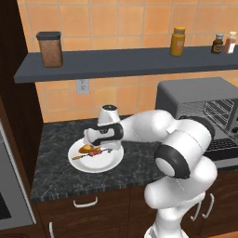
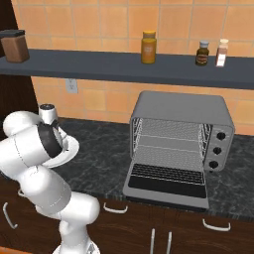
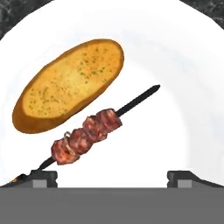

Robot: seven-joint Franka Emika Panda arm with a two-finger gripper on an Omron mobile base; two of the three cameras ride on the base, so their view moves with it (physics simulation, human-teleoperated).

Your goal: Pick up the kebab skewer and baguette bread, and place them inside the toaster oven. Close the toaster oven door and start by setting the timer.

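Observation:
A white plate [image 3: 170, 70] on the dark counter holds the golden baguette bread [image 3: 70, 83] and, beside it, the kebab skewer [image 3: 87, 133] with its reddish-brown meat chunks. My gripper [image 3: 113, 177] hangs open just above the plate, and the skewer's stick end reaches toward the left fingertip [image 3: 41, 177]. From the left base view the plate [image 1: 109, 162], bread [image 1: 85, 148] and skewer [image 1: 95, 152] lie under my hand. To the right stands the grey toaster oven [image 2: 181, 106], its door [image 2: 166, 182] folded down flat and its wire racks bare.
A dark shelf [image 2: 124, 69] above the counter carries a brown canister [image 1: 49, 49], an orange jar [image 2: 148, 47] and small spice bottles [image 2: 202, 53]. Tall dark cabinetry [image 1: 11, 107] stands to the left of the plate. Three knobs [image 2: 217, 150] run down the oven's right side.

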